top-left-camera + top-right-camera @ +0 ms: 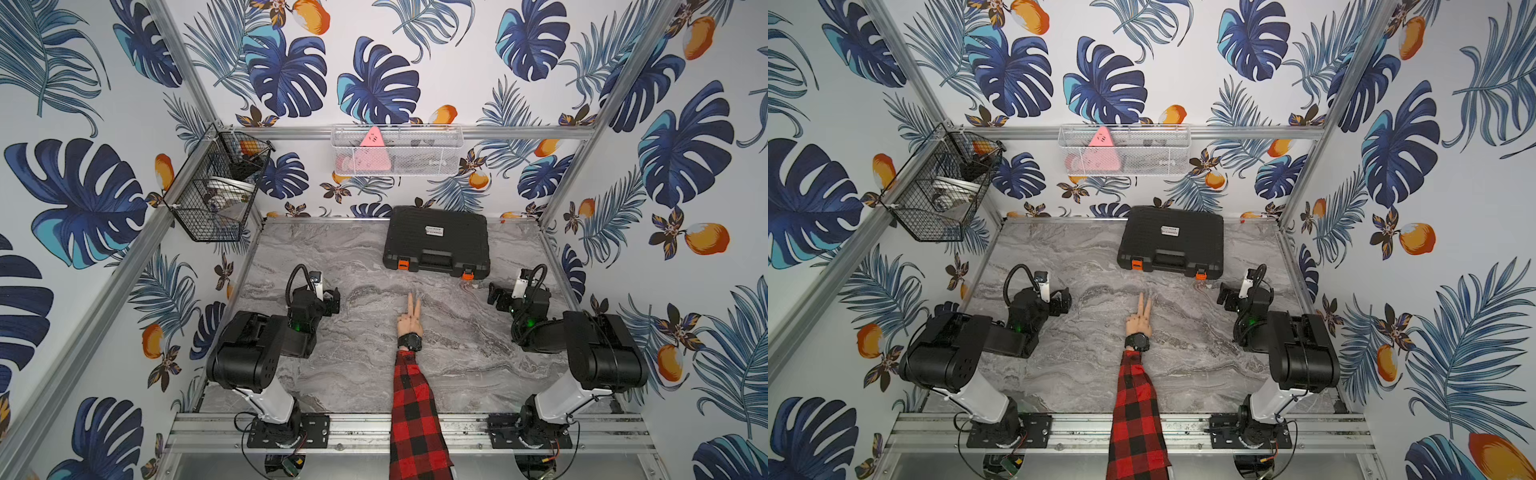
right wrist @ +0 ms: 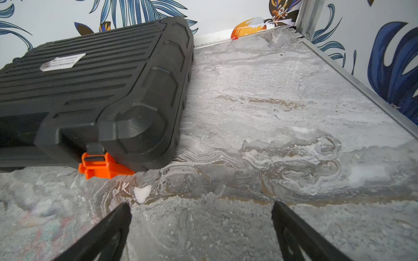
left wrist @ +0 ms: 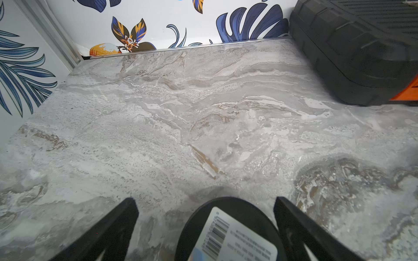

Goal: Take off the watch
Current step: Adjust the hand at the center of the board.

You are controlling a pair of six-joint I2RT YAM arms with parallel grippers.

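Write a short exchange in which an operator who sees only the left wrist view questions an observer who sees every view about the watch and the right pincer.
Operator: Nothing to take off shows in my view. Where is it?
Observer: In both top views the watch is strapped round the wrist of a plaid-sleeved arm lying on the table.
Operator: How is the hand posed?
Observer: The hand stretches two fingers toward the black case; the rest are curled.
Operator: And the right pincer?
Observer: The right pincer is open and holds nothing.
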